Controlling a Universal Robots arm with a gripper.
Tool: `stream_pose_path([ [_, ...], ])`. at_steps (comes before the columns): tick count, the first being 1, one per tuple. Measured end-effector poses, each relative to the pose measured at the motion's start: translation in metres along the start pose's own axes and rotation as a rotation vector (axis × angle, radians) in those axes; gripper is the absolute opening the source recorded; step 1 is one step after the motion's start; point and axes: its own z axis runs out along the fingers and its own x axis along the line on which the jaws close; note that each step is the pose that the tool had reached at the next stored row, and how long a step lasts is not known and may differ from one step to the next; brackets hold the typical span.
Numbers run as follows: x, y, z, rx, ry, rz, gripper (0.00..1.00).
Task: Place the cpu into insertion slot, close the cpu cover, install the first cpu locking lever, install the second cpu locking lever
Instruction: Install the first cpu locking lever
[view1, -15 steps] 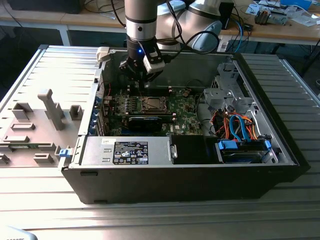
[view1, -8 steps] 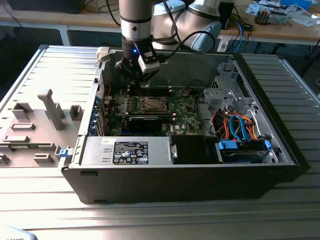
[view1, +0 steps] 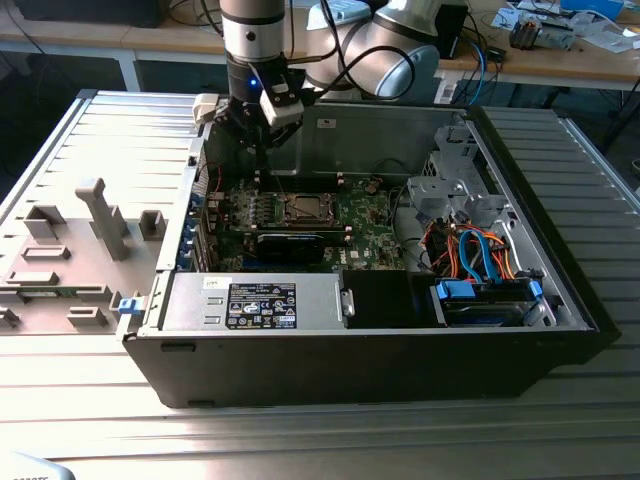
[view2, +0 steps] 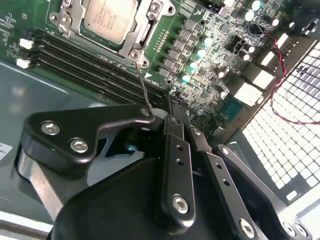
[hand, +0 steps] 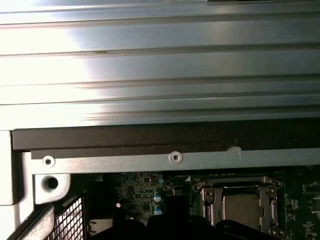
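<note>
In the exterior view, nearest the camera, the open computer case (view1: 300, 370) shows its black front wall, then the power supply (view1: 255, 303) and blue-tabbed drive bay (view1: 485, 297). Beyond them the green motherboard (view1: 355, 225) lies flat on the case floor. The cpu (view1: 303, 208) sits seated in the insertion slot (view1: 287, 219), its dull silver top facing up, with the cpu cover (view2: 145, 35) closed as a metal frame around it. In the second wrist view a thin locking lever (view2: 144, 90) stands up from the socket corner beside the long memory slots (view2: 85, 67), running toward the gripper (view2: 172, 112), whose black fingers appear drawn together near the lever's end. The gripper (view1: 258, 128) is down inside the case, just beyond the socket, with free room above the socket.
</note>
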Motion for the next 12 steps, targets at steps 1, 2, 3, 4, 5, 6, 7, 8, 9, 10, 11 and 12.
stream_pose_path([
  [1,-0.0002,0.0000,-0.0001,0.0001,0.0002,0.000,0.11],
  [2,-0.0007,0.0000,-0.0001,0.0001,0.0003,0.000,0.11],
  [3,-0.0013,0.0001,0.0000,0.0001,0.0001,0.000,0.11],
  [4,-0.0021,0.0001,0.0000,-0.0001,0.0000,0.000,0.11],
  [5,-0.0030,0.0002,0.0001,-0.0001,0.0000,0.000,0.11],
  [6,-0.0044,0.0003,0.0001,0.0000,0.0001,0.000,0.11],
  [7,-0.0055,0.0005,0.0001,0.0000,0.0000,0.000,0.11],
  [8,-0.0065,0.0005,0.0001,0.0000,0.0000,0.000,0.11],
  [9,-0.0076,0.0006,0.0001,0.0000,0.0000,0.000,0.11],
  [10,-0.0085,0.0006,0.0001,0.0000,0.0000,0.000,0.11],
  [11,-0.0095,0.0007,0.0001,0.0000,0.0000,0.000,0.11],
  [12,-0.0102,0.0007,0.0001,0.0000,0.0000,0.000,0.11],
])
